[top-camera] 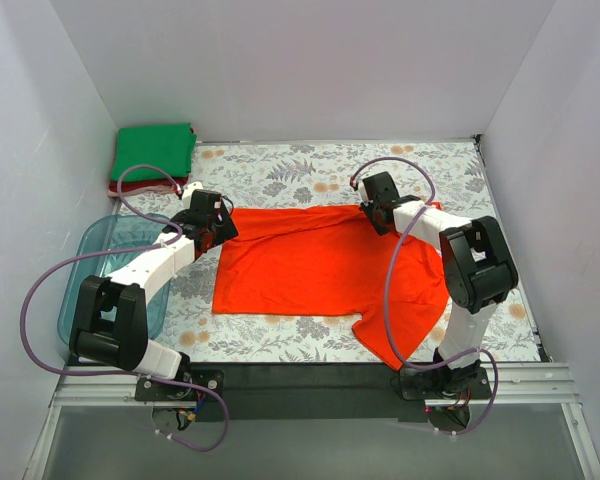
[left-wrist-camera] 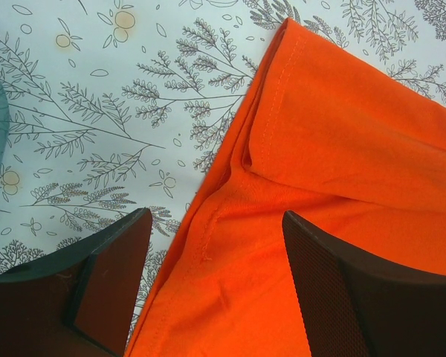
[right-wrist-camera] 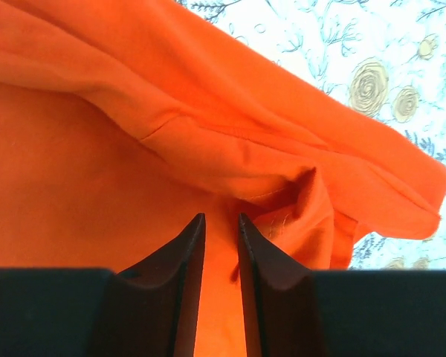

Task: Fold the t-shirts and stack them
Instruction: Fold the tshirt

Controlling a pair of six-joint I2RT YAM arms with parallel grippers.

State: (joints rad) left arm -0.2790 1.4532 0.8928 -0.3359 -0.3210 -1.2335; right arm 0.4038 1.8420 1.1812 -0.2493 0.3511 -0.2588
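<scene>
Orange shirt (top-camera: 310,265) mid-frame, flat on table (top-camera: 280,170), one sleeve trailing lower right. Light, limp cloth, likely to sag and crease, so best taken at hem and corner, both ends together. Left gripper (left-wrist-camera: 215,245) released, jaws wide astride upper-left hem. Right gripper (right-wrist-camera: 219,223) at upper-right corner, jaws nearly together over bunched cloth; pinching or not, can't tell. Far upper left: green shirt (top-camera: 155,150) folded atop red shirt (top-camera: 125,186).
</scene>
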